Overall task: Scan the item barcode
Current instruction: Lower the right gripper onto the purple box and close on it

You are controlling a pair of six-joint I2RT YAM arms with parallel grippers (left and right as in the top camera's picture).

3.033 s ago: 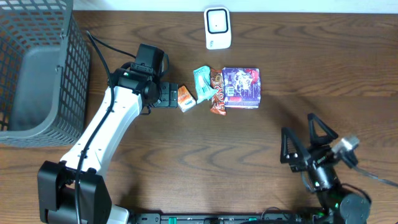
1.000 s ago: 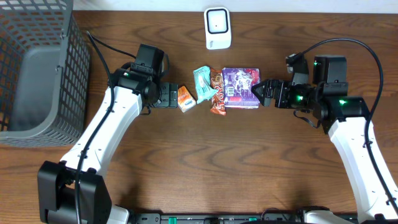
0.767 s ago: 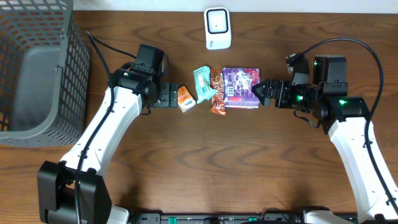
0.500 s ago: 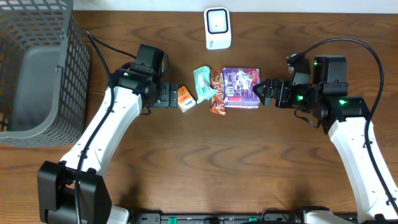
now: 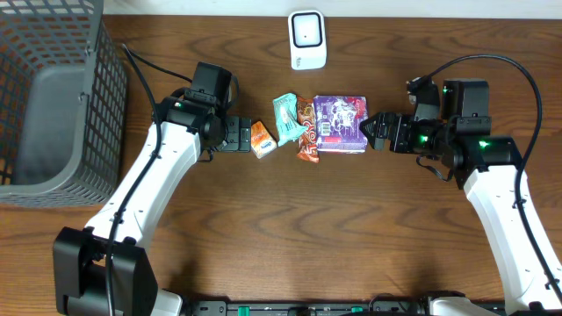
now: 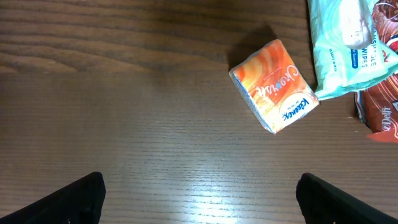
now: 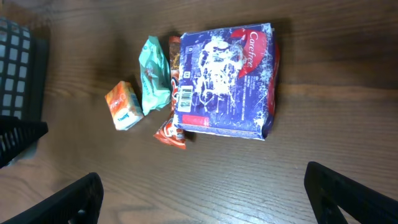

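- A white scanner (image 5: 307, 39) stands at the far edge of the table (image 5: 281, 228). A row of four goods lies on the robot's side of it.
- The purple pack (image 5: 341, 124) lies closest, just toward the robot from the scanner and a little to its right. It rests flat, printed face up.
- Its barcode (image 7: 185, 93) shows on that upper face, along the edge turned away from the right arm. The face points at the ceiling, not at the scanner.
- The right gripper (image 5: 373, 132) hangs further right of the scanner, just beside the pack's right edge. Its jaws are spread wide with nothing between them.
- The pack is nearly square. Its slightly longer side appears to run toward and away from the scanner, so it lies across the right gripper's line of approach.
- The left gripper (image 5: 239, 136) sits to the scanner's left and nearer the robot, likewise fully spread and empty. The orange tissue pack (image 6: 274, 86) lies skewed just ahead of its fingers.
- A teal wipes packet (image 5: 286, 117) and a red snack wrapper (image 5: 305, 132) fill the gap between tissues and pack, almost straight toward the robot from the scanner.
- For the purple pack the right arm is plainly nearer. By this reading, a grasp across its side edges comes first, then a lift and a tilt toward the scanner.
- A plastic basket (image 5: 53, 96) waits far to the scanner's left.
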